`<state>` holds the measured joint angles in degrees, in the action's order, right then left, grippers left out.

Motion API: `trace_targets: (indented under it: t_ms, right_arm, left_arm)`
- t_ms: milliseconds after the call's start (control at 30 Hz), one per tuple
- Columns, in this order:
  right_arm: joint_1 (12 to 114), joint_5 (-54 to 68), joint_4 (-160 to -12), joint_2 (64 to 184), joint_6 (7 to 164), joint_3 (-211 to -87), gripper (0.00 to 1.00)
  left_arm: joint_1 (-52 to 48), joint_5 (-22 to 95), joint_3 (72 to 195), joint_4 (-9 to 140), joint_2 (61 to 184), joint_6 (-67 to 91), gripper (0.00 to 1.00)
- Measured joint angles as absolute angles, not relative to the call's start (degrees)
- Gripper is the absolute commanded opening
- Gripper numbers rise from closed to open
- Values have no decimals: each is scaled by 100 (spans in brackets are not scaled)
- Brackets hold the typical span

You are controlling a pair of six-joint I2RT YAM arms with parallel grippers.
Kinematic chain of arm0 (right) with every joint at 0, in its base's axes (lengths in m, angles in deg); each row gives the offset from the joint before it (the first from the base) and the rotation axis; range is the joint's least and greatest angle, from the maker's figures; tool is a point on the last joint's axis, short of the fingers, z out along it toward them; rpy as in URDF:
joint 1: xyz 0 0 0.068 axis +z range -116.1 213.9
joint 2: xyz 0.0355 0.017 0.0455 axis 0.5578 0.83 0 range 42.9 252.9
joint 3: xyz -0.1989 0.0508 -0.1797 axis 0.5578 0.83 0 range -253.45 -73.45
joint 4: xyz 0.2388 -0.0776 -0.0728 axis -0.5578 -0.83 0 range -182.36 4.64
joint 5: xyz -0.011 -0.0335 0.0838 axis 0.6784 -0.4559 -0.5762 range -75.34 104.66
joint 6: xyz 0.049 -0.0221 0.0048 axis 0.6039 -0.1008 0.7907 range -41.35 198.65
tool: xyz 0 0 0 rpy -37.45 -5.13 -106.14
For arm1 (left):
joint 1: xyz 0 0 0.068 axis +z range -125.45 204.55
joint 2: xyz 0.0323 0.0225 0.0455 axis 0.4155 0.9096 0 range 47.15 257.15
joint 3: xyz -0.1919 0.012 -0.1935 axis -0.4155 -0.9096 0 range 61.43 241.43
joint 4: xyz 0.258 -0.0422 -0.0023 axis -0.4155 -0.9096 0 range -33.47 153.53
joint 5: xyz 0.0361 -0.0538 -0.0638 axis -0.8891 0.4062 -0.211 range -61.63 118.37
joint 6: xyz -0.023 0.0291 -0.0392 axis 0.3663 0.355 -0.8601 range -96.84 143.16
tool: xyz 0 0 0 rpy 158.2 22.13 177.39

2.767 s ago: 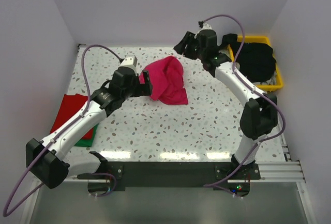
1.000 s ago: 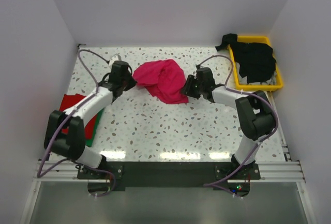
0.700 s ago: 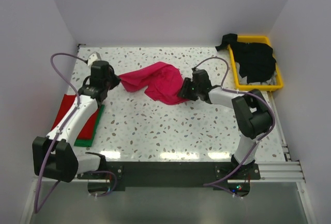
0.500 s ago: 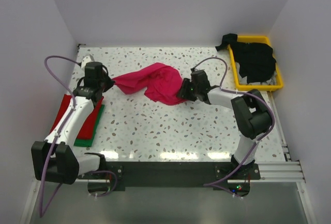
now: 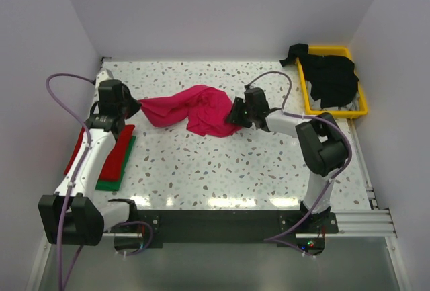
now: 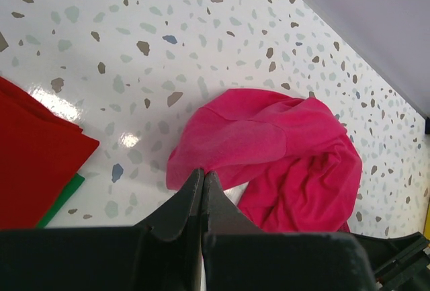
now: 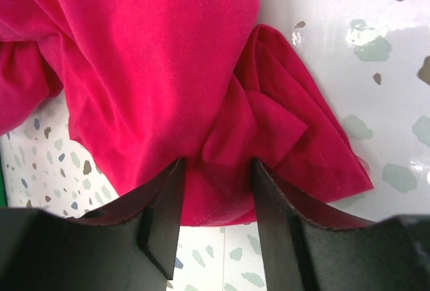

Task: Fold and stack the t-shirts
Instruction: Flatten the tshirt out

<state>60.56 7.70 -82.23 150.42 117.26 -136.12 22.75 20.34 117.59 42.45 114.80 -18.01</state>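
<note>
Near left, folded red t-shirt (image 5: pixel 101 151) lies on green t-shirt (image 5: pixel 113 182); mid-table, magenta t-shirt (image 5: pixel 195 106) lies bunched, drawn out leftward; left gripper (image 5: pixel 127 107) pinches its left edge, jaws pressed together; right gripper (image 5: pixel 233 115) straddles a right-hand fold, jaws apart; cloth looks light, limp; best taken at hem or shoulder corners; far right, black t-shirts (image 5: pixel 332 79) heaped in yellow tray (image 5: pixel 363 109).

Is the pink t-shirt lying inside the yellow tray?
No, the pink t-shirt lies crumpled on the speckled table, while the yellow tray holds black clothes.
</note>
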Motion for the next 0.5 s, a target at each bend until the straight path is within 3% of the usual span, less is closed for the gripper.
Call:
trace_targets:
  t_ms: [33,133,200,500]
  right_arm:
    - [6075,768,-8223,15101,11728,-13645,43]
    - [6121,790,-8247,15185,11739,-13673,12]
    - [6130,816,-8290,15204,11741,-13693,3]
    - [6123,1743,-9280,14535,11350,-14016,0]
  left_arm:
    - [2281,2060,11764,4243,11485,-1794,0]
    - [2295,2119,11843,4240,11542,-1770,0]
    - [2301,2160,11919,4238,11577,-1766,0]
    - [2303,2217,12640,4175,11638,-1661,0]
